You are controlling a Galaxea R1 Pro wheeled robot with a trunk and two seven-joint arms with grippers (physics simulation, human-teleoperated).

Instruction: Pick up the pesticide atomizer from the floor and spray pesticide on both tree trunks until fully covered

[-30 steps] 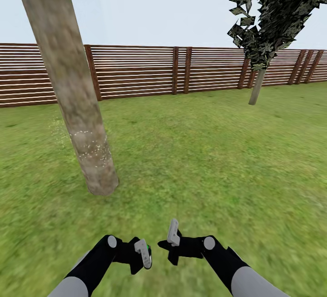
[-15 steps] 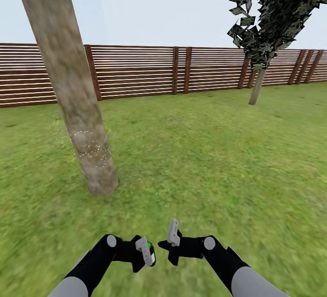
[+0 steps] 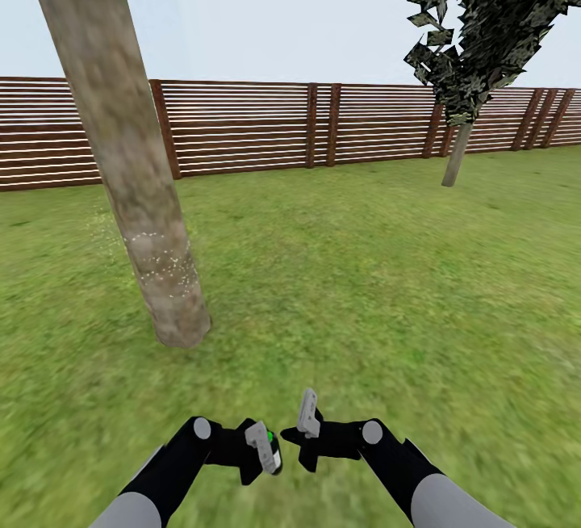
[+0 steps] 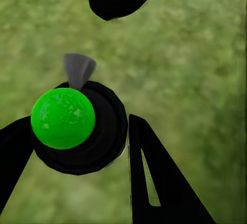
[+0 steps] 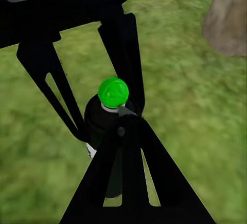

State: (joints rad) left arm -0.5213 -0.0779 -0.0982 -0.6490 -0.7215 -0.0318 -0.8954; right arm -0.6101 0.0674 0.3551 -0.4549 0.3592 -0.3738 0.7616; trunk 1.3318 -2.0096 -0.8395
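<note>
Both my arms hang low, near the tree trunk (image 3: 137, 181); my left gripper (image 3: 262, 449) clasps the pesticide atomizer (image 5: 110, 113), green-capped; my right gripper (image 3: 307, 423) beside it, fingers closed, empty.

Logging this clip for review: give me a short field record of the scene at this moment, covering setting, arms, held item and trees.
setting: lawn bounded by a slatted wooden fence
left gripper: shut on the atomizer, a dark bottle with a green top
right gripper: holds nothing, close beside the left
near tree trunk: ahead to the left, with pale specks low on it
far tree: back right, near the fence
</note>
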